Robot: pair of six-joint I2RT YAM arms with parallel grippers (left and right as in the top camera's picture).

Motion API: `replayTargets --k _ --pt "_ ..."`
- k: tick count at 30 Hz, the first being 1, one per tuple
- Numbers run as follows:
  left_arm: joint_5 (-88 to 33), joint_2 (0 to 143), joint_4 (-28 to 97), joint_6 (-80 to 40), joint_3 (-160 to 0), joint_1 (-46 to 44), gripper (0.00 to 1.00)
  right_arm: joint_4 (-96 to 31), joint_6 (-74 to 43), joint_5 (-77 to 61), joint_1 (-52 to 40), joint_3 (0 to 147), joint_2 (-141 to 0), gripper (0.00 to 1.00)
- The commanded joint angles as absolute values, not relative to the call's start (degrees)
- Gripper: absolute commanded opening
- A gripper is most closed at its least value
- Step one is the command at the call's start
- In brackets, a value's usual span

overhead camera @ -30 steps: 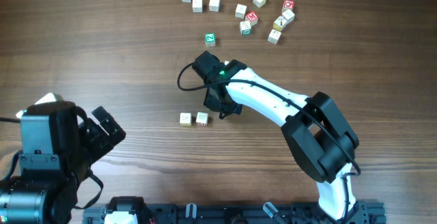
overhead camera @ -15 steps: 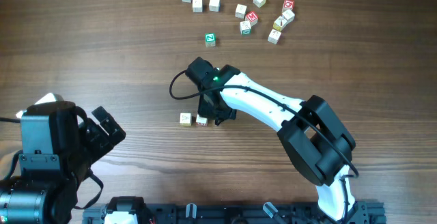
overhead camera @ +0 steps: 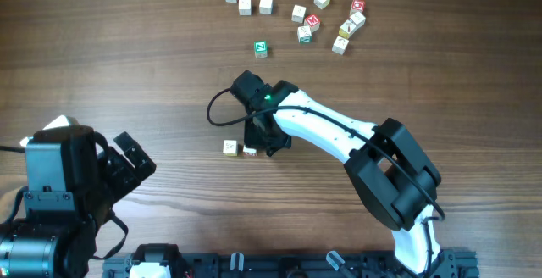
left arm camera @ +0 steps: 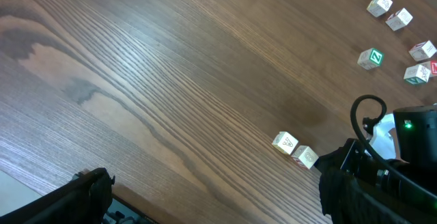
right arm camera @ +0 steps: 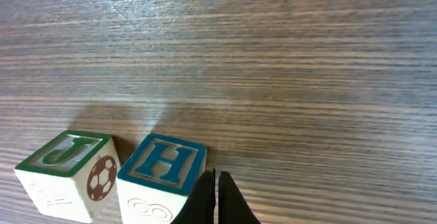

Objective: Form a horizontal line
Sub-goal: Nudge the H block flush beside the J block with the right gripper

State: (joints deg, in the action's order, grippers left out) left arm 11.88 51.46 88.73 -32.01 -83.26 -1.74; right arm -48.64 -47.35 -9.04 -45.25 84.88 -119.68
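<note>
Two cream letter cubes lie side by side on the wooden table: the J cube (overhead camera: 229, 147) (right arm camera: 65, 173) on the left and the H cube (overhead camera: 249, 152) (right arm camera: 160, 173) on the right. Both also show in the left wrist view, the J cube (left arm camera: 285, 142) and the H cube (left arm camera: 305, 156). My right gripper (overhead camera: 258, 148) (right arm camera: 217, 184) is shut and empty, its tips against the H cube's right side. A red-faced cube (overhead camera: 312, 21) sits in the far cluster. My left gripper (overhead camera: 127, 164) (left arm camera: 218, 210) hangs open at the near left, holding nothing.
A green-faced cube (overhead camera: 261, 49) (left arm camera: 371, 58) lies alone behind the right arm. Several loose cubes are scattered along the far edge, from the left group (overhead camera: 245, 6) to the right group (overhead camera: 341, 45). The right arm (overhead camera: 339, 134) stretches across the table's middle.
The right gripper has moved left and down, bringing its shut tips up against the H cube. The left arm has not moved.
</note>
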Motion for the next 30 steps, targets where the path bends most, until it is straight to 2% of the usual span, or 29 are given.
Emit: replayTargets --k 1,30 --pt "11.4 51.4 88.7 -31.9 -83.4 -1.4 1.00 -48.3 -46.3 -10.4 -45.5 84.8 -119.7 0.05" --pt "11.4 51.4 88.7 -31.9 -83.4 -1.4 1.00 -45.7 -44.7 -15.7 -45.5 84.8 -119.7 0.04"
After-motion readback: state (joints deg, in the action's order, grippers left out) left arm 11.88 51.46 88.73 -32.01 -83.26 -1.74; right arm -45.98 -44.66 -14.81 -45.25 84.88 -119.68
